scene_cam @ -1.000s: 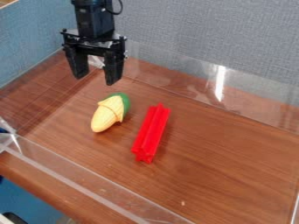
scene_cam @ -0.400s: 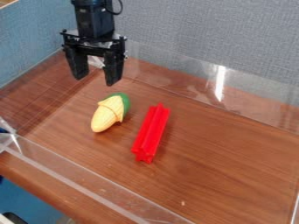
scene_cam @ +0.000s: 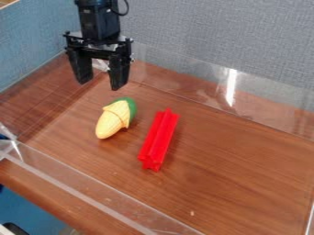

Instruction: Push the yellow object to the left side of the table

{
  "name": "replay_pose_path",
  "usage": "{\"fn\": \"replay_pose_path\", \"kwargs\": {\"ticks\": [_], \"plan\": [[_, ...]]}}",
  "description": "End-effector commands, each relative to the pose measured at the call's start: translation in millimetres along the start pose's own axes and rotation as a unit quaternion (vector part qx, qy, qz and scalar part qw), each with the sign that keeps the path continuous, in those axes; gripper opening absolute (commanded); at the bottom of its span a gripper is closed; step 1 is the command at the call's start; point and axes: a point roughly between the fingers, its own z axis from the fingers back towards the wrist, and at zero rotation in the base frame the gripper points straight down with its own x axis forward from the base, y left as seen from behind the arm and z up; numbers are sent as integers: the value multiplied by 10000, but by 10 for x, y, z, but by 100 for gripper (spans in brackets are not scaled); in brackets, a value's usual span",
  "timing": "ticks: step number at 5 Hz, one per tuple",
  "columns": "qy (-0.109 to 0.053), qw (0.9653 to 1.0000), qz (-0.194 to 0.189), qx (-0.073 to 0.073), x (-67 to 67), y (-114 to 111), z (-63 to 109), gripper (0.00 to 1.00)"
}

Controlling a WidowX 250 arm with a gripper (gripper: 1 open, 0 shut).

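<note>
Pale Textured Walls Meet Behind Clear Panels

A light grey, finely textured wall (scene_cam: 221, 32) spans the back. At the left stands a light blue surface (scene_cam: 31, 41) with a similar texture, meeting the grey one near the upper left. Low clear panels (scene_cam: 263, 108) run in front of the grey wall, catching a bright vertical streak of light (scene_cam: 230, 87). A blue patch (scene_cam: 28, 213) shows at the lower left.

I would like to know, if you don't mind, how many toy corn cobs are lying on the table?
1. The yellow corn cob lies on the table, beside the red bar and in front of the open gripper.
</note>
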Motion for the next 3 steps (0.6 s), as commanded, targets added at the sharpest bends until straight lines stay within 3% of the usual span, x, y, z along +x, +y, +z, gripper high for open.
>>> {"fn": "replay_pose_path", "kwargs": {"ticks": [1, 3], "plan": [[-320, 9994, 0, 95, 44, 23, 198, 100], [-318, 9995, 9, 81, 50, 35, 201, 100]]}}
